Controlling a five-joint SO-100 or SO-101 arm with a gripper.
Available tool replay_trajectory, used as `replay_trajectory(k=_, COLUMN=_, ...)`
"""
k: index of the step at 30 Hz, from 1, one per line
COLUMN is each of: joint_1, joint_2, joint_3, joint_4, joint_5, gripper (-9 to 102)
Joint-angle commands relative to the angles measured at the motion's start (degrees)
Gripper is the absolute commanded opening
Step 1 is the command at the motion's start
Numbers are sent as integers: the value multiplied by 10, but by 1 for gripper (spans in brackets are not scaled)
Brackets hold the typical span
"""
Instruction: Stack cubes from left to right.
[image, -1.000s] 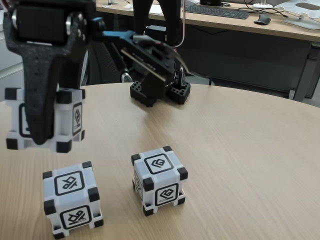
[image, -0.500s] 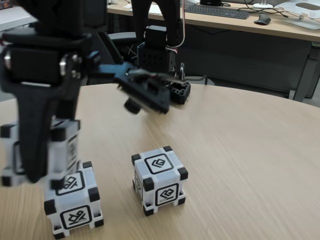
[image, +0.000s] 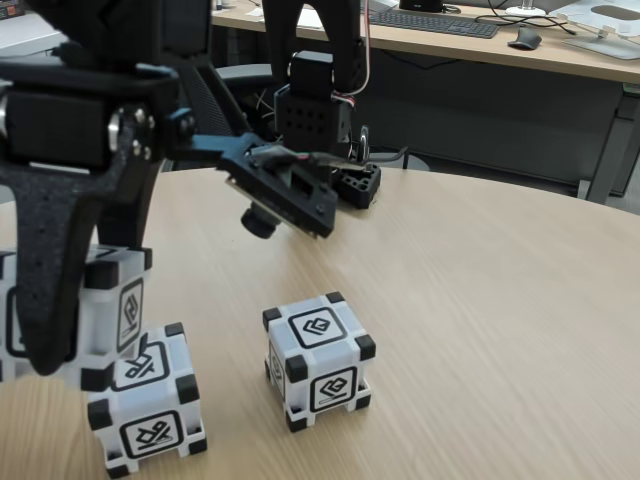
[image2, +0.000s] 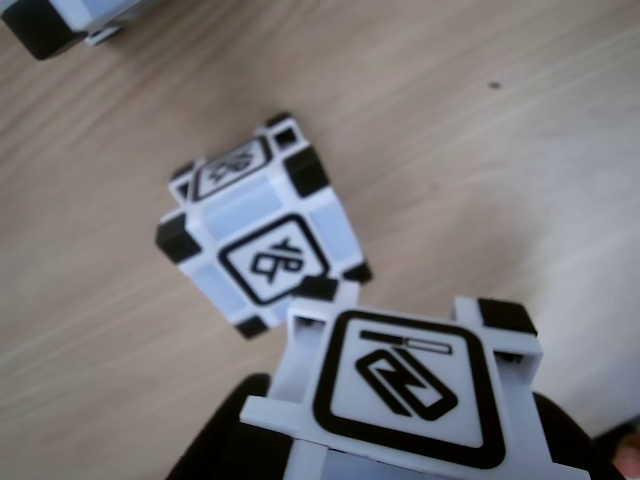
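My gripper (image: 72, 345) is shut on a white-grey cube (image: 122, 303) with black corners at the left of the fixed view. It holds that cube low, just above and left of a second cube (image: 146, 402) on the wooden table. The held cube's lower right corner overlaps that cube's top; whether they touch is unclear. A third cube (image: 318, 360) stands further right. In the other view the held cube (image2: 400, 385) fills the bottom, the second cube (image2: 258, 240) lies beyond it, offset up and left, and the third cube's corner (image2: 60, 22) shows at the top left.
The arm's black base block (image: 352, 184) sits at the back of the round table (image: 480, 320). Behind stands a desk with a keyboard (image: 436, 22) and a mouse (image: 523, 38). The table's right half is bare wood.
The gripper has come down and slightly left with the cube, from well above the table to just over the left cube. The two cubes on the table have not moved.
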Motion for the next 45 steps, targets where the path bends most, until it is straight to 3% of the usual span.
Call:
replay_trajectory(k=1, joint_1=4, joint_2=13, joint_3=-21, joint_4=-5, joint_5=11, gripper=0)
replay_trajectory(k=9, joint_1=4, joint_2=14, joint_3=-20, joint_4=51, joint_5=28, gripper=0)
replay_trajectory(k=26, joint_1=-53, joint_2=7, joint_3=-20, joint_4=51, joint_5=54, gripper=0)
replay_trajectory(k=45, joint_1=-47, joint_2=13, joint_3=7, joint_4=53, joint_5=74, gripper=0)
